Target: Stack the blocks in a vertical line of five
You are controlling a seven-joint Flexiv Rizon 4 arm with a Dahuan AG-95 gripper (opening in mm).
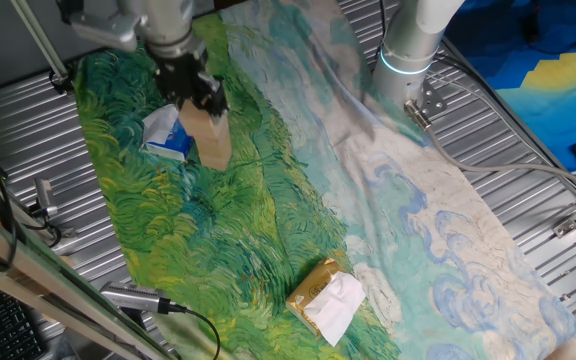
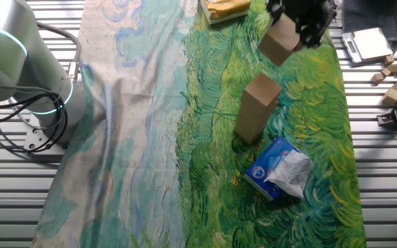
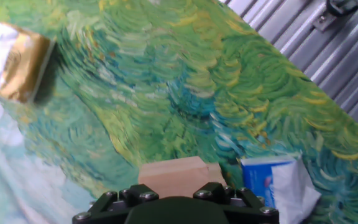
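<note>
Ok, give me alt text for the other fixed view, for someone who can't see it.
The gripper holds a wooden block in the air, above and apart from a stack of blocks standing on a green painted cloth. A blue-and-white packet lies beside the stack's base, a yellow packet sits at the top edge, and spare blocks lie off the cloth at right.

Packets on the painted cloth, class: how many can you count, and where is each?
2. The blue-and-white packet lies beside the block stack; the yellow-gold packet lies far from it on the cloth. None looks hidden.
</note>
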